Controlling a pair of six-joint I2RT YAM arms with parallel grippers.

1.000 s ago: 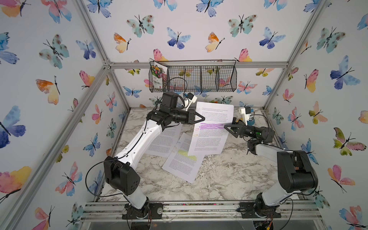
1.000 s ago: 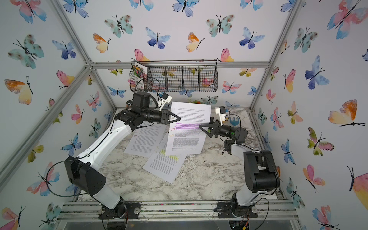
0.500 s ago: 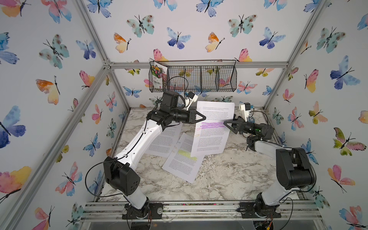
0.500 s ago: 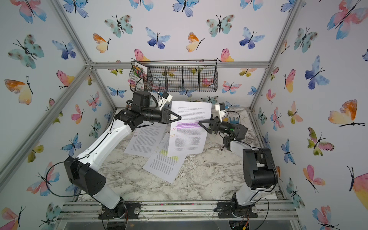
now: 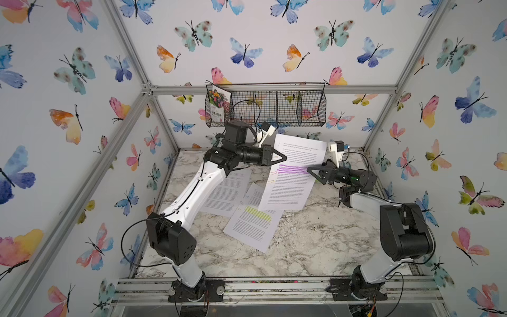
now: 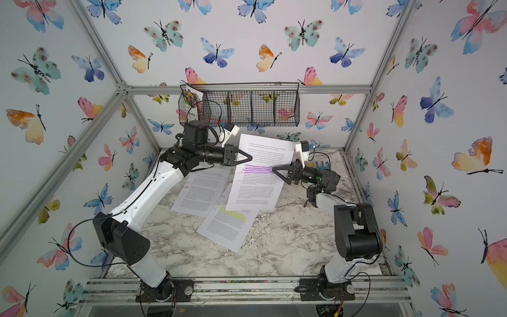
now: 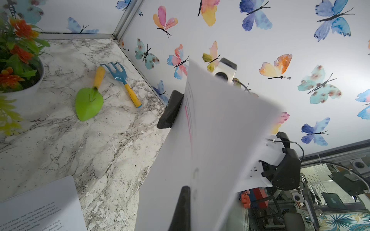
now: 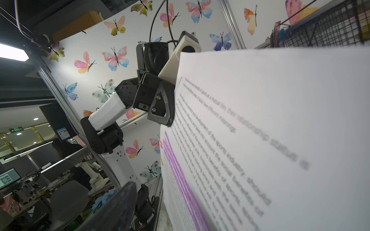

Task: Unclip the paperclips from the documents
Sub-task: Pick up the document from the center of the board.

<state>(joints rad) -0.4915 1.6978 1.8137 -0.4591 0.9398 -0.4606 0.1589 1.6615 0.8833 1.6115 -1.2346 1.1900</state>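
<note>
Left pincer (image 5: 284,158) level, clamping raised purple-banded document (image 5: 290,189), right pincer (image 5: 309,170) spread opposite.

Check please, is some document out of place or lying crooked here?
Yes. The purple-highlighted sheet hangs tilted in the air, pinched at its edge by the left claw, not flat on the table. The yellow-highlighted sheet and plain sheet lie overlapped and crooked.

Your arms (image 5: 365,203) show white shells (image 5: 203,186) between black joint housings (image 5: 170,238), thin black cables (image 5: 122,243), white wrist cameras (image 5: 336,151), and black triangular fingers (image 8: 160,106) with silver screws (image 8: 158,97)
</note>
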